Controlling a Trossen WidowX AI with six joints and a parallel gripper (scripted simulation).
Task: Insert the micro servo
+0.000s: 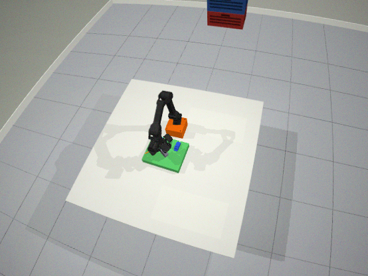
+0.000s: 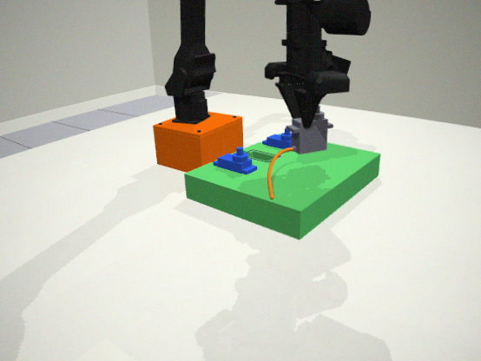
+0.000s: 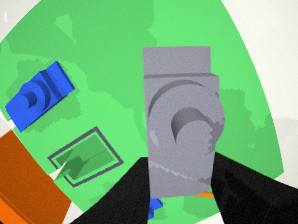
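Two blue servos (image 2: 235, 162) (image 3: 40, 96) flanking the marked pocket (image 2: 261, 155) (image 3: 86, 157) — claw (image 1: 163, 153) (image 2: 307, 123) (image 3: 178, 163) partly open, gripping gray servo (image 1: 164, 154) (image 2: 310, 136) (image 3: 182, 120)

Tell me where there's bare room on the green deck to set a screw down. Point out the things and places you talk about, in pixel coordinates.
The green deck (image 1: 174, 163) (image 2: 343, 167) (image 3: 120, 25) is bare between the orange cable (image 1: 147, 152) (image 2: 270, 173) (image 3: 205, 194) and its edge farthest from the orange base (image 1: 176, 129) (image 2: 221, 143) (image 3: 25, 170). It is crowded around the pocket (image 2: 261, 157) (image 3: 95, 152): blue servos either side, the gripper (image 1: 163, 151) (image 2: 307, 125) (image 3: 178, 163) holding the grey servo (image 1: 165, 154) (image 2: 311, 141) (image 3: 182, 100) nearby.
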